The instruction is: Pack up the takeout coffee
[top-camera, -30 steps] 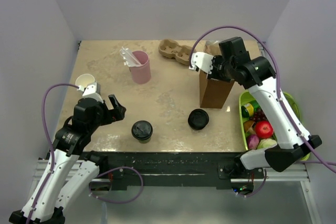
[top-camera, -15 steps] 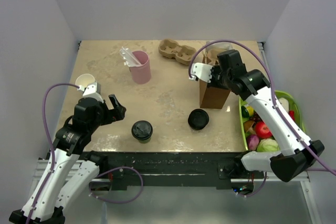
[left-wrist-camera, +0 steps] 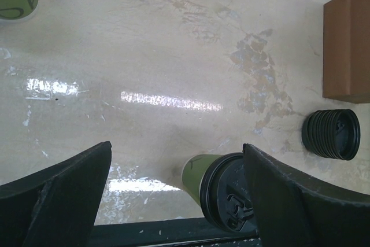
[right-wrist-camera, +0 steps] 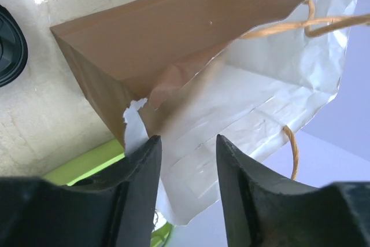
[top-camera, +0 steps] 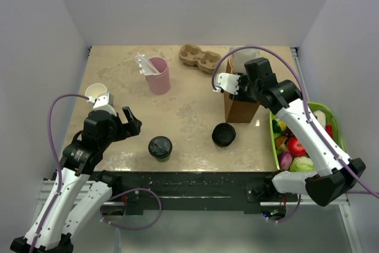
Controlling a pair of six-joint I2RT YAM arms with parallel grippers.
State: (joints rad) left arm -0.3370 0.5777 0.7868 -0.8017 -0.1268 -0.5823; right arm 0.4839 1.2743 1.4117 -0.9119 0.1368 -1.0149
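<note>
- Coffee (top-camera: 160, 147): upright on the table (top-camera: 118, 69) near the front edge, between the two arms, well apart from the bag (top-camera: 240, 106); black lid (left-wrist-camera: 231, 192) on, wall greenish in the left wrist view.
- Probably light to middling if filled; cannot see inside. Paper wall soft and apt to buckle under a hard squeeze. Lid likely only pressed on, so not to be lifted by it.
- Best taken around the wall at mid-height, below the lid, with a gentle squeeze; to be kept upright all the way against a spill.
- Left gripper (top-camera: 131, 121): spread wide, holding nothing, above the table just left of the coffee. Coffee seen in the wrist view between the two fingers, but well below them; not touching.
- Lids (top-camera: 224, 134): black stack lying flat between coffee and bag, near the bag's foot; not to be mistaken for the coffee.
- Bag: brown paper, standing, mouth open, white inside.
- Right gripper (top-camera: 232, 82): at the bag's mouth, fingers narrowly parted about the rim; pinching the paper or not, cannot tell.
- Farther off: pink cup (top-camera: 159, 76), cardboard carrier (top-camera: 198, 57), white cups (top-camera: 96, 92), green basket (top-camera: 276, 146) of produce.
</note>
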